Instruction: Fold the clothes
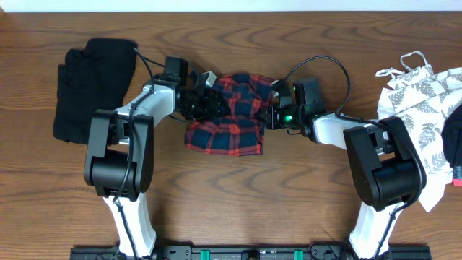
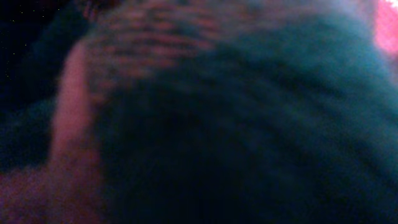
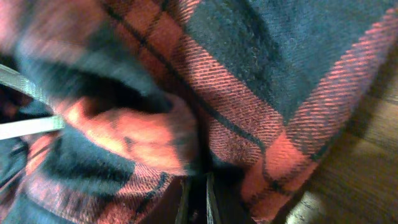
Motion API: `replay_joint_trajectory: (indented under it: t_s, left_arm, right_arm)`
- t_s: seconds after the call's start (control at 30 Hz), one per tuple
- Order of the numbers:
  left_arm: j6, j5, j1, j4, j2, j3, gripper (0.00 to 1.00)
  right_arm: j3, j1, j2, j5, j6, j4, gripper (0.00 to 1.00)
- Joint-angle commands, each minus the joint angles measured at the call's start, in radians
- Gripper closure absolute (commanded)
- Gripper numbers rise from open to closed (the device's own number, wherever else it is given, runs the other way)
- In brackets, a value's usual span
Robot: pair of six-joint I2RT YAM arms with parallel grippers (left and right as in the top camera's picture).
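Wood-grain counter [image 1: 238,188]: the red-and-navy plaid shirt [image 1: 231,133] lies at centre between the arms, bunched into a rumpled, roughly square heap. The right tool [image 1: 268,115] is narrow, pinched on a coarse twill fold at the shirt's right edge; the left tool [image 1: 206,102] presses into the left edge, and its state cannot be told. Farther out, a soft black garment [image 1: 90,87] lies folded at left and a white leaf-print garment [image 1: 419,94] lies crumpled at right.
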Motion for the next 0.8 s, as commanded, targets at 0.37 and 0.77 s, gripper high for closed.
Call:
replay_joint_trajectory:
  t_s: [0.37,0.77]
  left_arm:
    - [0.012,-0.002,0.048,0.010,-0.020,-0.005,0.94]
    - [0.013,-0.222,0.114,0.011,-0.268,0.021,0.94]
  right_arm:
    - [0.002,0.025,0.016,-0.072,0.010,-0.011,0.92]
    - [0.002,-0.045,-0.103,-0.149,0.002,-0.016,0.89]
